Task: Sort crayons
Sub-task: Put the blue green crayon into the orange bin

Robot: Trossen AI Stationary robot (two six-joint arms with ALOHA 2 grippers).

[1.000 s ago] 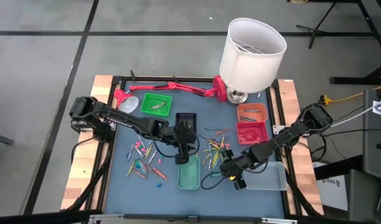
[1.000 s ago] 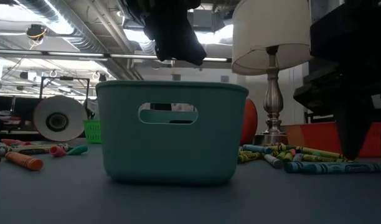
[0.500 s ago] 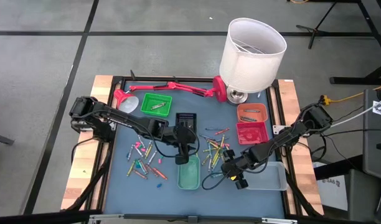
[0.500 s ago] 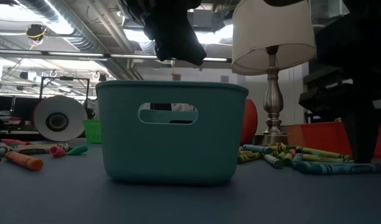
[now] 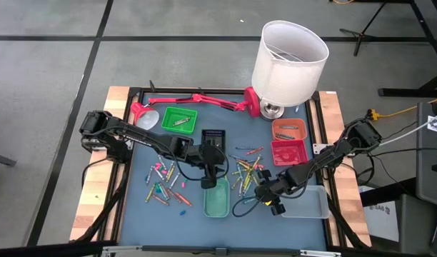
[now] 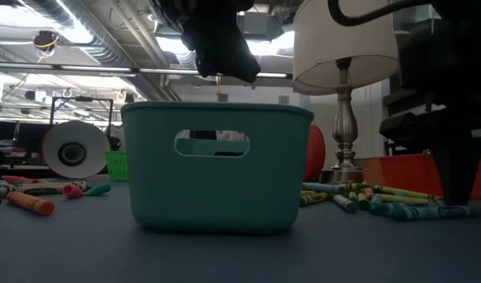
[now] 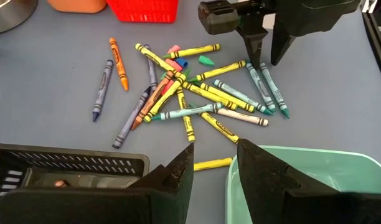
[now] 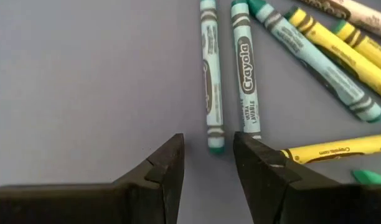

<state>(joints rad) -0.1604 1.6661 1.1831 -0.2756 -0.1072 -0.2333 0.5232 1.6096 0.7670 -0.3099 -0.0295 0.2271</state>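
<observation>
Crayons lie loose on the blue mat in two heaps: one (image 5: 243, 171) right of centre, one (image 5: 165, 182) at the left. My right gripper (image 8: 208, 163) is open and low over the mat at the near edge of the right heap. Its fingers stand on either side of the near end of a teal crayon (image 8: 209, 81) without touching it. My left gripper (image 7: 215, 169) hangs open and holds nothing, above the far end of the teal tray (image 5: 217, 200). Below its gap a yellow crayon (image 7: 212, 164) lies on the mat.
Around the mat stand a green tray (image 5: 179, 119), a black basket (image 5: 213, 135), an orange tray (image 5: 288, 129), a red tray (image 5: 288, 151) and a clear tray (image 5: 309, 203). A white-shaded lamp (image 5: 290, 51) and a red desk lamp (image 5: 197, 100) stand at the far edge.
My right gripper has moved a little sideways and sunk slightly. It is open as before. My left arm has kept still.
</observation>
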